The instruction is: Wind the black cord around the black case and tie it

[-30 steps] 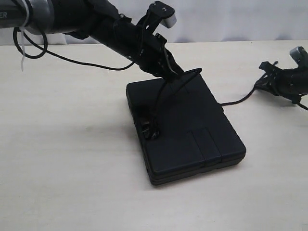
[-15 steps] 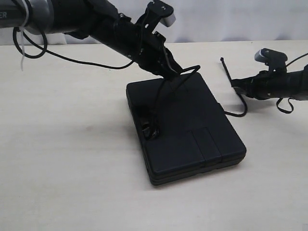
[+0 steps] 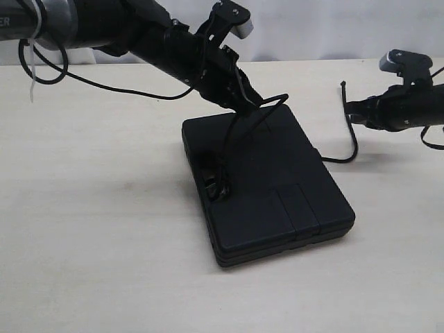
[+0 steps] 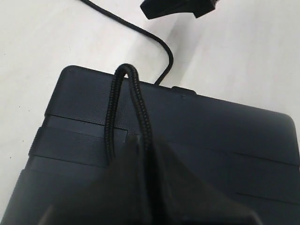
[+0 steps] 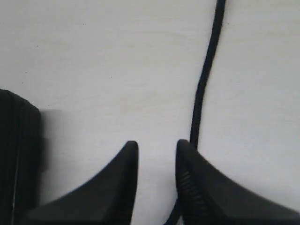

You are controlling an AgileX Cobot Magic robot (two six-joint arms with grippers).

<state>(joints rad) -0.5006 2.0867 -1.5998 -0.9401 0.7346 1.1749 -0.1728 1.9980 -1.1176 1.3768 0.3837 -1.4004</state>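
Note:
The black case (image 3: 277, 187) lies flat mid-table, also seen in the left wrist view (image 4: 225, 136) and at an edge of the right wrist view (image 5: 18, 154). My left gripper (image 3: 253, 104) hovers over the case's far end, shut on a raised loop of the black cord (image 4: 136, 93). That cord (image 3: 225, 149) drops to a frayed knot by the handle slot. From the case's right side the cord (image 3: 343, 156) curves up to my right gripper (image 3: 350, 114). There the right gripper (image 5: 157, 150) is open, its gap empty, and the cord (image 5: 204, 89) runs outside one finger (image 5: 187, 159).
The left arm's thin glossy cable (image 3: 118, 90) hangs in an arc over the table at the back left. A pale wall (image 3: 312, 28) borders the table's far edge. Bare tabletop (image 3: 104, 243) surrounds the case on the near and left sides.
The right gripper swung in from the far right towards the case, then drew slightly back, and its jaws have opened. The cord beside it went slack and curved upward. The left gripper stayed still.

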